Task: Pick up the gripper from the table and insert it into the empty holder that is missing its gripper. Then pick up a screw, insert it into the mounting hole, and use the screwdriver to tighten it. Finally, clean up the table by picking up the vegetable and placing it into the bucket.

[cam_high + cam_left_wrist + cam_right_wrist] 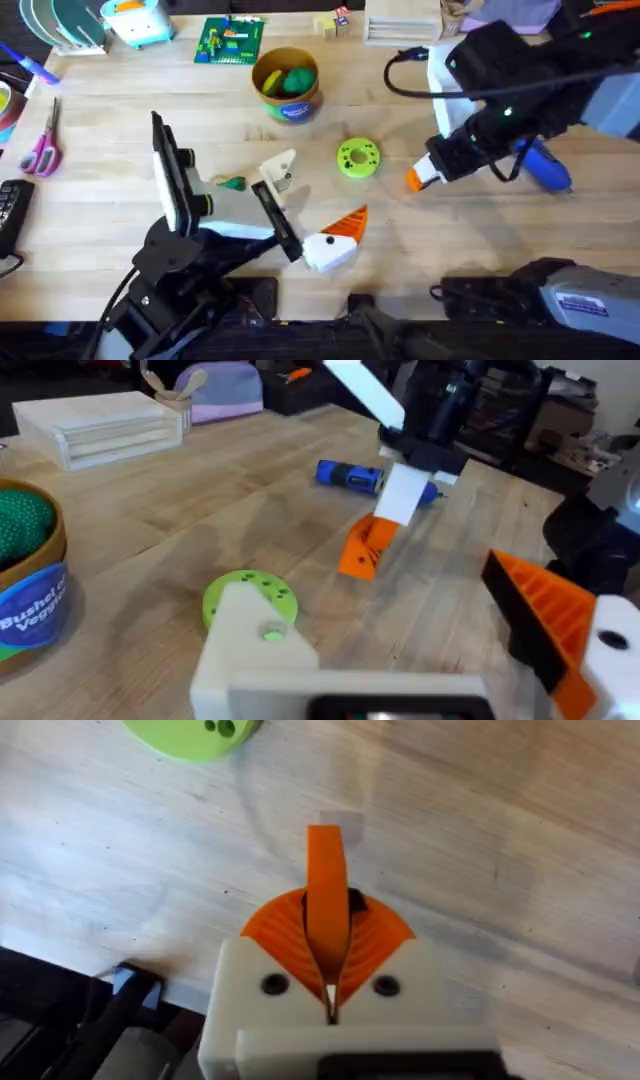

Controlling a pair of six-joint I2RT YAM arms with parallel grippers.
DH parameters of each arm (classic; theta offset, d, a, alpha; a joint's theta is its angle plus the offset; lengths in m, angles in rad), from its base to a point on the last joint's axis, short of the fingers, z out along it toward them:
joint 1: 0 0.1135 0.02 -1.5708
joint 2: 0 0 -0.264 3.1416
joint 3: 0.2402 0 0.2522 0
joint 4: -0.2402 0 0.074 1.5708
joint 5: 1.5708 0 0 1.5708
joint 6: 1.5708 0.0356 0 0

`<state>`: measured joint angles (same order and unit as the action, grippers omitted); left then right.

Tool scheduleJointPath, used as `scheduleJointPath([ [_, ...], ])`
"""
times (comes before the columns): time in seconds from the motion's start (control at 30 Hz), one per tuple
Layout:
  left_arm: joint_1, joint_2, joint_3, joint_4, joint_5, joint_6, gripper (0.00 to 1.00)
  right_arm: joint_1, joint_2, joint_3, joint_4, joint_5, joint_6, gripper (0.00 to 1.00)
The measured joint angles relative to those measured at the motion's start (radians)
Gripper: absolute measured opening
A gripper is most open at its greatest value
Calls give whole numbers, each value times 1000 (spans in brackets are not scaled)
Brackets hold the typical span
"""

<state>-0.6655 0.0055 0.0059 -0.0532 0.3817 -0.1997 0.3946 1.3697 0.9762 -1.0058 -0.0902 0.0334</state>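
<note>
The pale wooden counter (120,215) carried everything. The right arm reached in from the far right, its pincer (425,176) clenched on the small orange ribbed plastic gripper (327,905), which stood pinched edge-on between the pincer's own orange pads just above the wood, probably so that it could be carried toward the mount. The left arm lay low near the front, its pincer (305,225) spread wide. One off-white angular plastic holder (279,171) was bare, while the twin finger (349,224) wore its orange pad; that open spread likely left room for the insertion.

Behind them stood the short round tan-yellow bucket (286,85) with a blue label, already holding a rounded green toy. The stubby blue-handled screwdriver (352,476) lay beyond the right pincer, within its reach. A lime-green holed disc (357,158) sat between the arms. The small dark-green toy vegetable (233,183) lay beside the left arm, not yet cleared.
</note>
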Motion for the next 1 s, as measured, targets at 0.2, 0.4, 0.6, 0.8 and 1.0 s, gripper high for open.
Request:
scheduleJointPath([
  [0.2, 0, 0, 0, 0, 0, 0, 993, 0, -29, 142, -91, 0, -16, 12],
  [0.4, 0, 0, 0, 0, 0, 0, 993, -16, -190, 263, -36, -73, -64, 9],
  [0.6, 0, 0, 0, 0, 0, 0, 993, -144, -341, 257, 13, -293, -87, 9],
  [0.8, 0, 0, 0, 0, 0, 0, 993, -256, -310, 66, 233, -646, -72, 9],
  [1.0, 0, 0, 0, 0, 0, 0, 994, -254, -152, -64, 319, -932, 8, 9],
])
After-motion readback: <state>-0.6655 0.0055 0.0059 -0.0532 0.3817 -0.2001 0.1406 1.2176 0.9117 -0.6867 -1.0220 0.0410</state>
